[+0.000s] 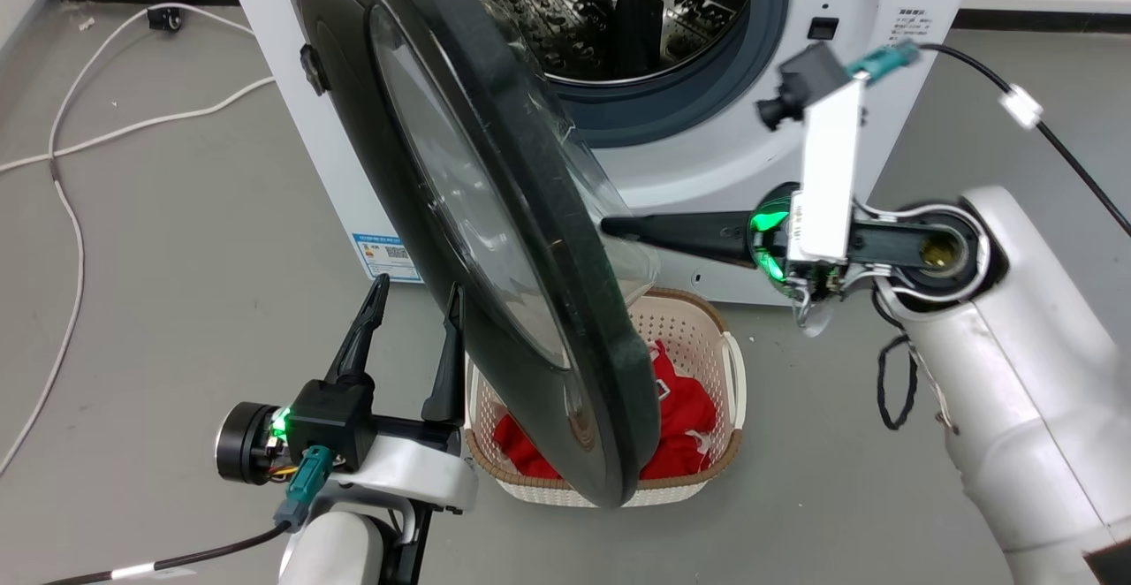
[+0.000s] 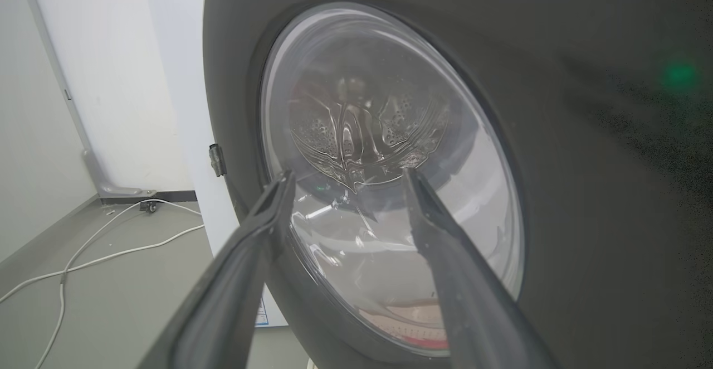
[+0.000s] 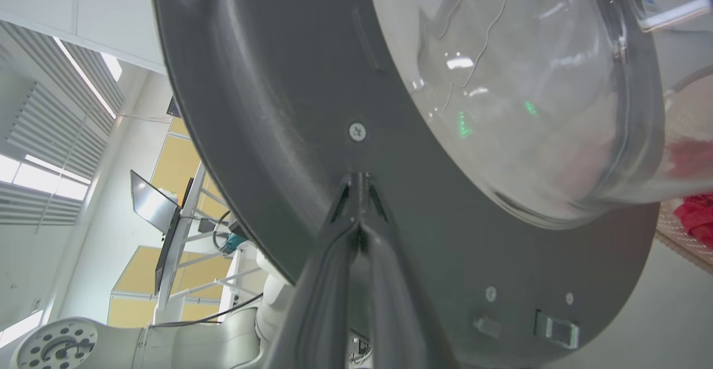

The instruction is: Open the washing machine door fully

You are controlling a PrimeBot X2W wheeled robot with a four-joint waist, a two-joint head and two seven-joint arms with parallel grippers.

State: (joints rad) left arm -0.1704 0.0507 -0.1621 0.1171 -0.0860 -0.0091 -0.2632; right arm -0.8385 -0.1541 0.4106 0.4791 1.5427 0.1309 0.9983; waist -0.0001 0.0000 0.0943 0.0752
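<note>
From the head view, the large round glossy black washing machine door [image 1: 495, 240] stands partly swung out from the white machine [image 1: 292, 125]; the left wrist view shows the left gripper [image 2: 346, 173] with jaws spread wide, empty, facing its glass; the right wrist view shows the right gripper [image 3: 359, 178] with jaws pinched together, tips touching its inner rim.

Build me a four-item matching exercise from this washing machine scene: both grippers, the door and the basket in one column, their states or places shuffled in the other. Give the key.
Column one
1. left gripper
2. right gripper
3. washing machine door
4. basket

Column two
A. holds red cloth, below the door's lower edge
B. fingers shut, tips at the door's inner side
C. fingers open, on the door's outer side
D. stands partly open, away from the steel drum

Pairs: 1-C, 2-B, 3-D, 4-A
</note>
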